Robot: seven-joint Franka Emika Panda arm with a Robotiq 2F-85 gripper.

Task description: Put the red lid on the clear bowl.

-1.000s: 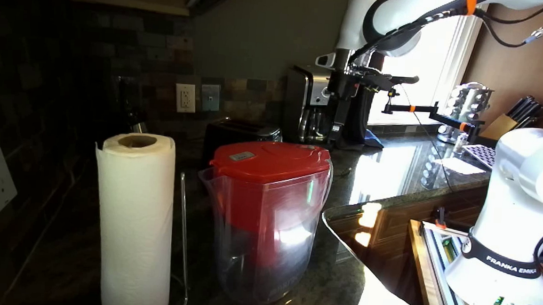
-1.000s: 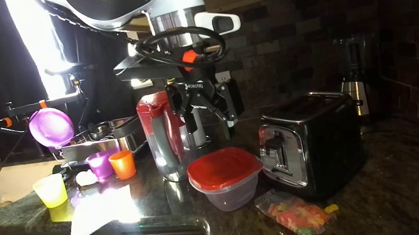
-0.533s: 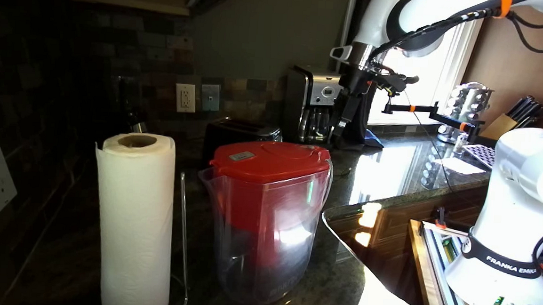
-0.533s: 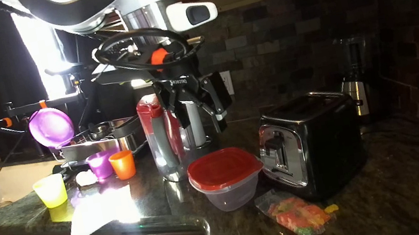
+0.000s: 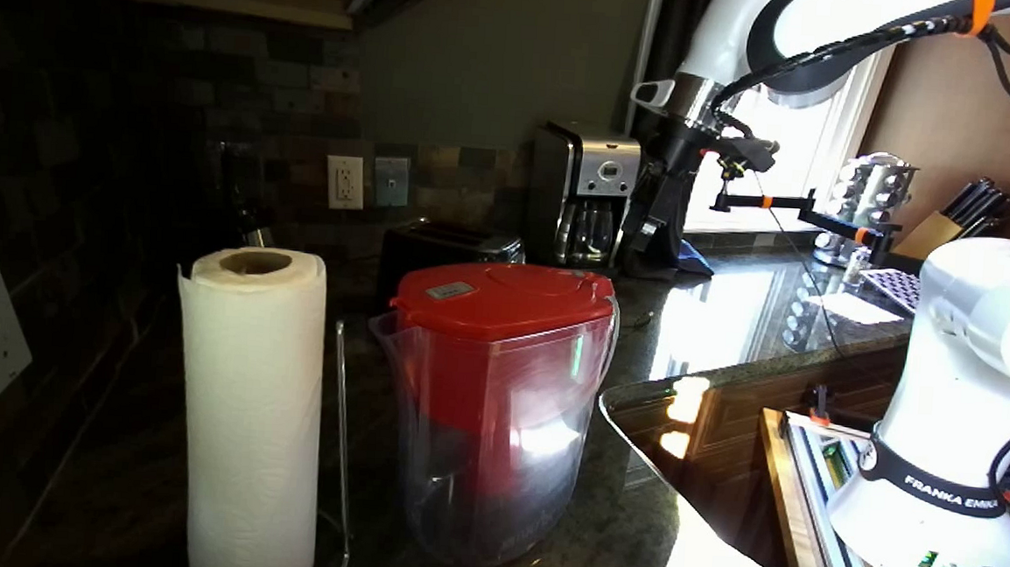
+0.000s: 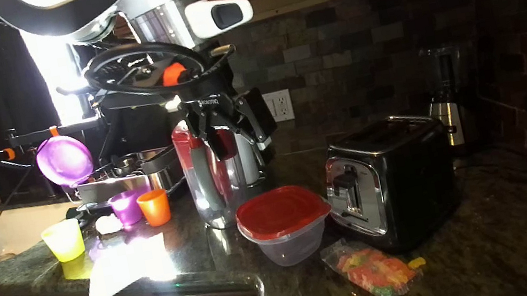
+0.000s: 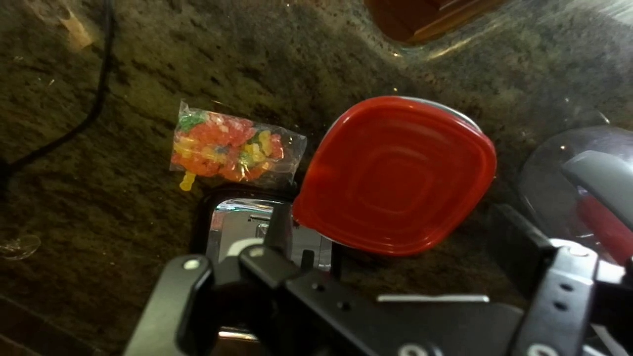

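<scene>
From here I see the toaster point(image 7: 242, 217) past 1 finger of my gripper point(image 7: 391, 217), the red-topped pitcher point(image 7: 559, 183) past the other; the 2 fingers stand apart. Lower than their tips, the clear bowl point(image 6: 293, 247) wears the red lid point(image 7: 400, 175), some rim showing. The candy bag point(image 7: 225, 147) lies beyond the toaster-side finger.

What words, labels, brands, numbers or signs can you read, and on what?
"ROBOTIQ": on the gripper.
"FRANKA EMIKA": on the black band around the robot's base.
Label atop the pitcher: too small.
Faint print low on the pitcher: blurred.
Coffee maker display: too small.
</scene>
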